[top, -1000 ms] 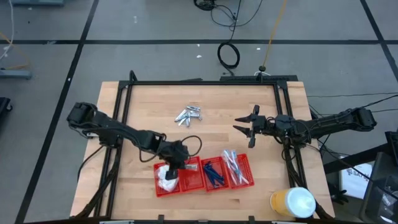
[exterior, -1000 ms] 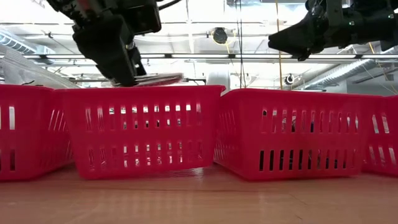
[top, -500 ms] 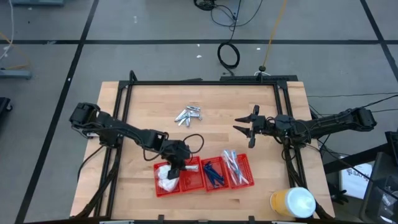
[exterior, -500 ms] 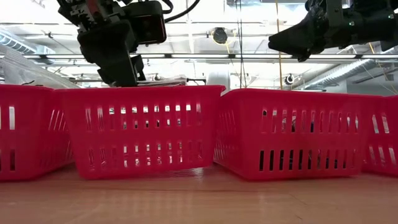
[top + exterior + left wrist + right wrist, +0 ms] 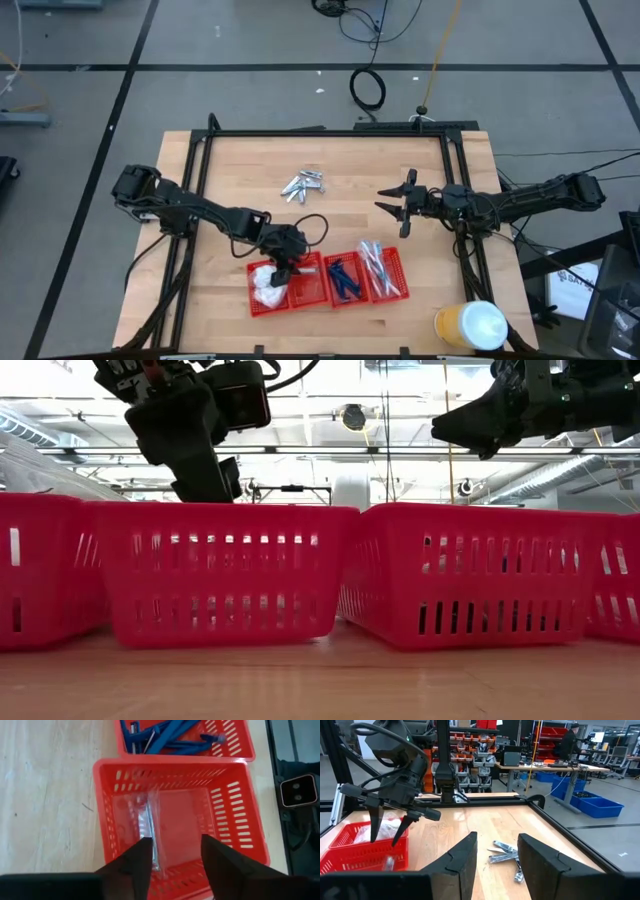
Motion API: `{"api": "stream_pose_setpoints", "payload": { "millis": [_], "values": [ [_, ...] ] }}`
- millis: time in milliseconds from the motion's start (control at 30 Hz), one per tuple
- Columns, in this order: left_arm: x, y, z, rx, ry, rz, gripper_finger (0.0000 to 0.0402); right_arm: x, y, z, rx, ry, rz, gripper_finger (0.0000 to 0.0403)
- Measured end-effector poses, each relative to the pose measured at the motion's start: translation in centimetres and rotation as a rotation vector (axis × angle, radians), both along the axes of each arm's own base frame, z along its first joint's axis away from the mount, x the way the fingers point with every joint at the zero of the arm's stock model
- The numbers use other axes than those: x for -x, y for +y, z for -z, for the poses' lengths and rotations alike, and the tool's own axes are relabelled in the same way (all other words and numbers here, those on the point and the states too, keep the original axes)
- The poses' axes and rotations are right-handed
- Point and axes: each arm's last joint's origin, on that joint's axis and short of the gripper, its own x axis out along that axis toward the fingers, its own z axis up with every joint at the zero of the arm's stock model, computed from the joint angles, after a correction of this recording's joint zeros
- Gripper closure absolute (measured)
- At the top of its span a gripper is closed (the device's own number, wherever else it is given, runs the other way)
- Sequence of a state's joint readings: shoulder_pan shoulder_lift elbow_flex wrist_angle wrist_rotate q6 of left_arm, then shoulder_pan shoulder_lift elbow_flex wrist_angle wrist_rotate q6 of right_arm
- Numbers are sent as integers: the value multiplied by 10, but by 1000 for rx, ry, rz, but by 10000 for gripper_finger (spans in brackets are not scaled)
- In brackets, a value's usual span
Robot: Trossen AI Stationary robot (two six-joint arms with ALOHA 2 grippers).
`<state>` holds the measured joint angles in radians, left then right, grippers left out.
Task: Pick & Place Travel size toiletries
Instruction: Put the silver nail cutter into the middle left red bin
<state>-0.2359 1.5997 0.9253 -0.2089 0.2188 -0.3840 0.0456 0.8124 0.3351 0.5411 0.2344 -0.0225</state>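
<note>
Hovering over a red basket [image 5: 250,845], the left gripper [image 5: 172,852] has its fingers spread and empty; a clear-wrapped sachet [image 5: 165,827] lies flat on that basket's floor between them. Next basket along holds dark blue sticks [image 5: 170,735]. High view: four red baskets in a row near the table's [image 5: 230,170] front edge, white packets [image 5: 268,285] in the end one, pale wrapped sticks [image 5: 377,268] in the far one. Silvery metal nail clippers loose on the bare wood, well apart from the baskets. Right gripper [image 5: 398,207] held above the table's right side, fingers spread, holding nothing.
</note>
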Motion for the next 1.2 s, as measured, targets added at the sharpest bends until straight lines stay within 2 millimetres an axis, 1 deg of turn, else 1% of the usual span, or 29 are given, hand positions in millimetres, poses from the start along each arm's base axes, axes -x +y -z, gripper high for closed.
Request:
{"api": "stream_pose_setpoints", "payload": {
  "millis": [167,267,367,433,500,600,633,700,800,933,1033,1200],
  "values": [
    [-1,4,-4,-31,-41,32,212,0,0,0,-4,-1,0,273],
    [1,11,-14,-31,-75,12,209,0,0,0,-3,-1,0,273],
    [6,20,-29,-53,-118,-19,210,0,0,0,-2,0,0,273],
    [13,31,-39,-116,-132,-81,213,0,0,0,-2,0,0,273],
    [21,44,-46,-227,-122,-198,218,0,0,0,1,2,0,273],
    [33,67,-52,-423,-76,-388,227,0,0,0,11,6,0,273],
    [35,74,-52,-461,-56,-433,230,0,0,0,14,8,0,273],
    [36,90,-50,-468,-23,-487,235,0,0,1,15,10,0,273],
    [31,111,-43,-417,3,-529,242,0,0,1,18,10,0,273],
    [21,136,-25,-419,40,-595,244,0,0,1,23,13,0,273],
    [15,150,-8,-437,93,-607,245,0,0,1,23,15,0,273],
    [7,165,21,-408,168,-583,245,0,0,2,17,21,0,273]
  ]
}}
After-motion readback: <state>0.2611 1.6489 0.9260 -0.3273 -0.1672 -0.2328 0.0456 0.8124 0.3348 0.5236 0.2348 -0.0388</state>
